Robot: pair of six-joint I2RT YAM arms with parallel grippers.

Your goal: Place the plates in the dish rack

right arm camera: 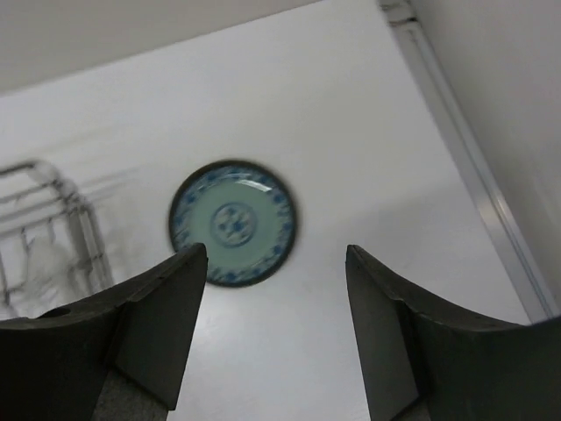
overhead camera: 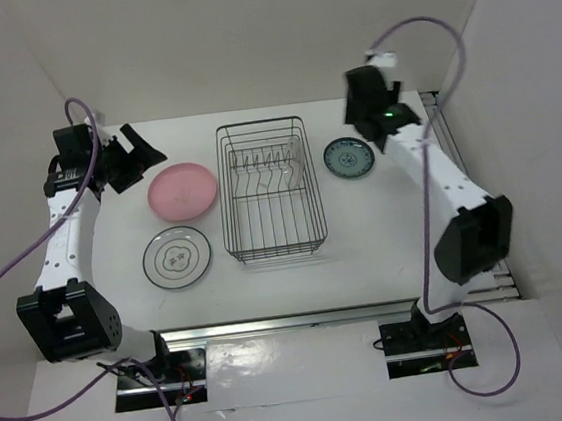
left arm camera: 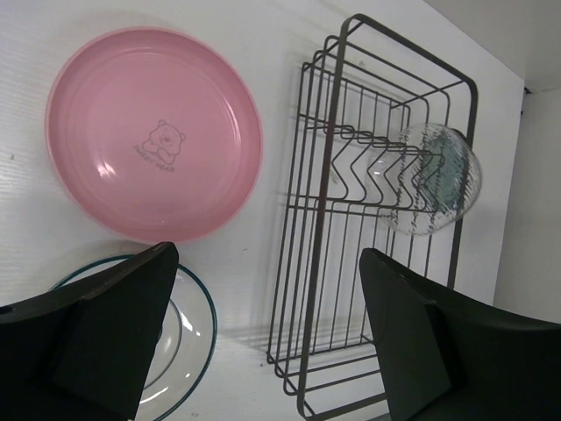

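Now: the dish rack (overhead camera: 268, 187) sits mid-table (overhead camera: 384, 230), long axis running away from the arm bases. The glass plate (left arm camera: 434, 189) stands on edge among the prongs at the rack's far end, against the right wall.

Three plates lie flat on the table outside the rack. The pink plate (left arm camera: 153, 132) is just left of the rack. The white plate (overhead camera: 176, 257) with a dark rim is nearer the bases, close to the pink one. The teal plate (right arm camera: 232, 224) is just right of the rack's far end.

The left gripper (left arm camera: 267, 254) hangs above the pink and white plates, jaws spread wide, nothing between them. The right gripper (right arm camera: 273, 254) is above the teal plate, jaws parted, released, clear of the plate. The rack edge in the right wrist view is blurred.
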